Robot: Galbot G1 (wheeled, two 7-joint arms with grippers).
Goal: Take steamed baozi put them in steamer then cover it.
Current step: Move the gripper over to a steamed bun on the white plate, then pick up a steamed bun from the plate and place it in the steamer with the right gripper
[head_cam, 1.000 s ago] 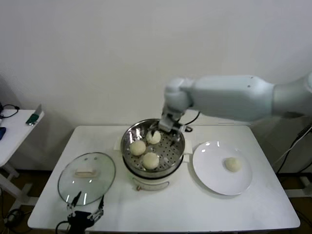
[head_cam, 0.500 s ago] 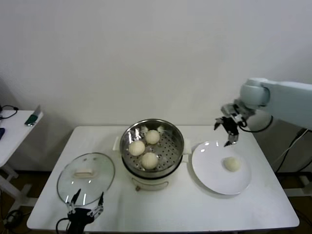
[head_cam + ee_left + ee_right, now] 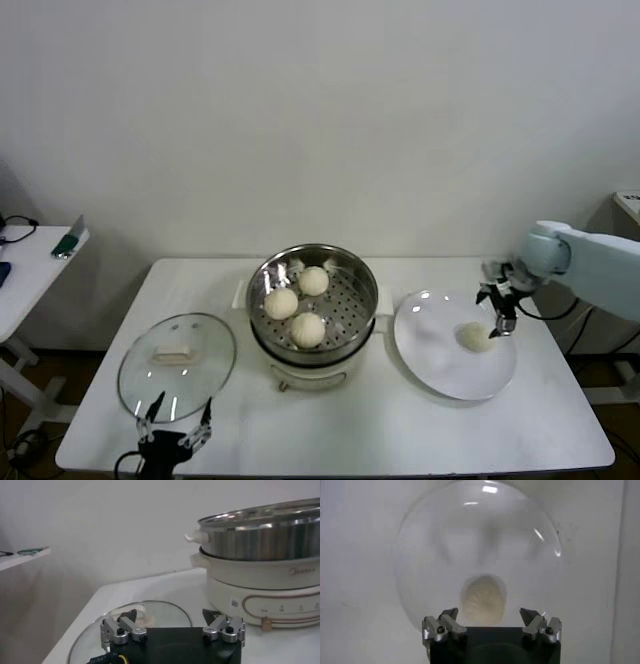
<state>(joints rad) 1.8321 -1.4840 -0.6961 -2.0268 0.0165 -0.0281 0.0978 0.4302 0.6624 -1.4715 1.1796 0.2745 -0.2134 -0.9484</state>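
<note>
Three cream-white baozi (image 3: 298, 304) lie in the shiny steel steamer (image 3: 356, 270) on its white pot base. A fourth baozi (image 3: 475, 337) lies on the white plate (image 3: 430, 345); it also shows in the right wrist view (image 3: 483, 599). My right gripper (image 3: 499, 313) is open and empty, just above and beside that baozi, its fingers either side of it in the right wrist view (image 3: 490, 617). The glass cover (image 3: 178, 365) with its cream handle lies flat on the table at the left. My left gripper (image 3: 176, 427) is open and empty at the cover's near edge.
The white table's front edge (image 3: 330, 465) runs close to the left gripper. A small side table (image 3: 30, 262) stands off to the left. In the left wrist view the steamer (image 3: 260, 535) stands beyond the cover (image 3: 150, 617).
My right arm has swung from over the steamer out to the right and come down over the plate's baozi. It left a third baozi in the steamer. The left arm stays put.
</note>
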